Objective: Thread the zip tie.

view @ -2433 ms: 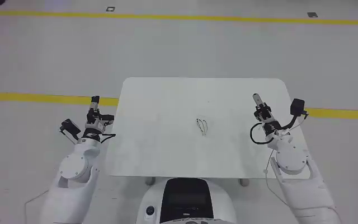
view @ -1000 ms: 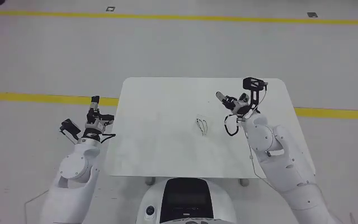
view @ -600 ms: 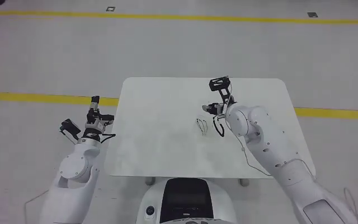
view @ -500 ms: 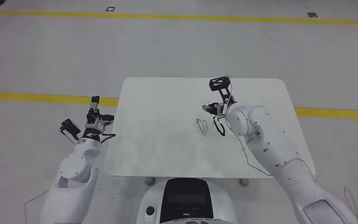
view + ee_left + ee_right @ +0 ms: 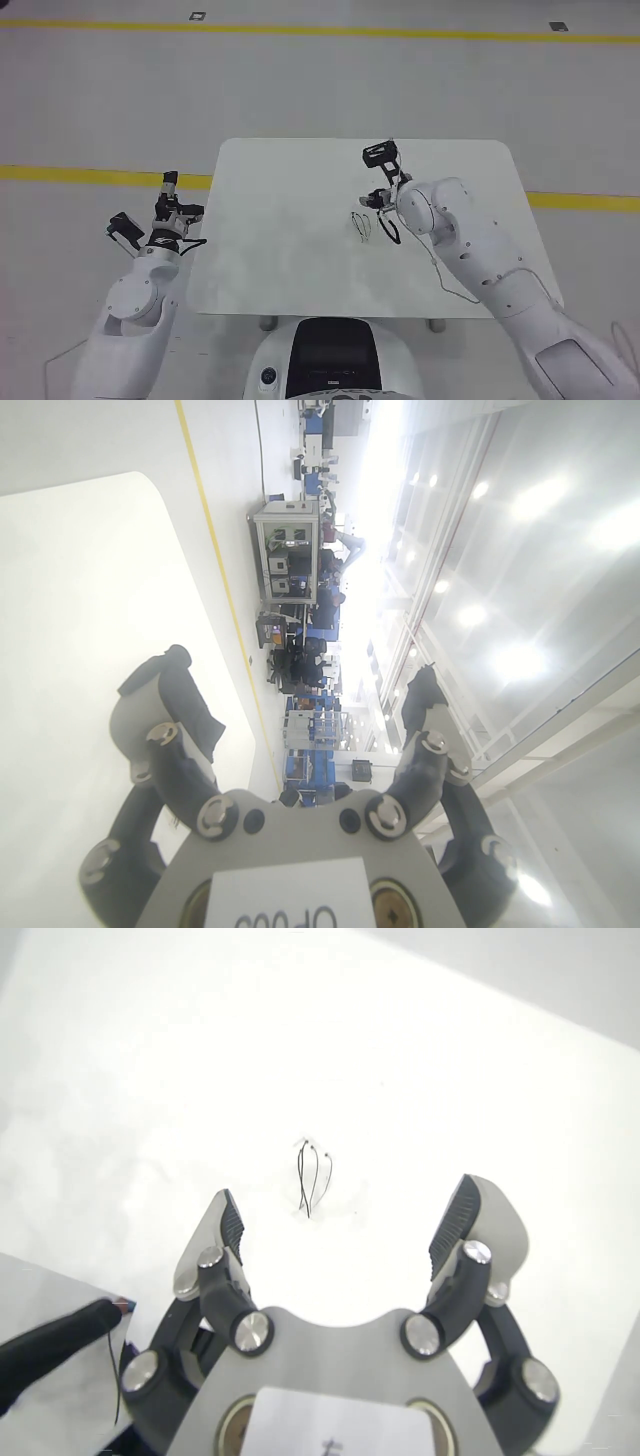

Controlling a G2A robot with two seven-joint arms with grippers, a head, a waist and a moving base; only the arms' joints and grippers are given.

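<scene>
Zip ties (image 5: 312,1175): three thin dark strands, slightly bowed, side by side, flat on table (image 5: 280,200), near centre.

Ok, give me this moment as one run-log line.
phase: pre-grasp | right gripper: open, near zip ties, no contact | left gripper: open, empty, beside table edge | zip ties: lying loose on table

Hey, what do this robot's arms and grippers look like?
The left arm and right arm wear smooth white rounded shells, black cables looping at the wrists. The left gripper and right gripper share grey plates, black links, silver rivets, white labels.
</scene>
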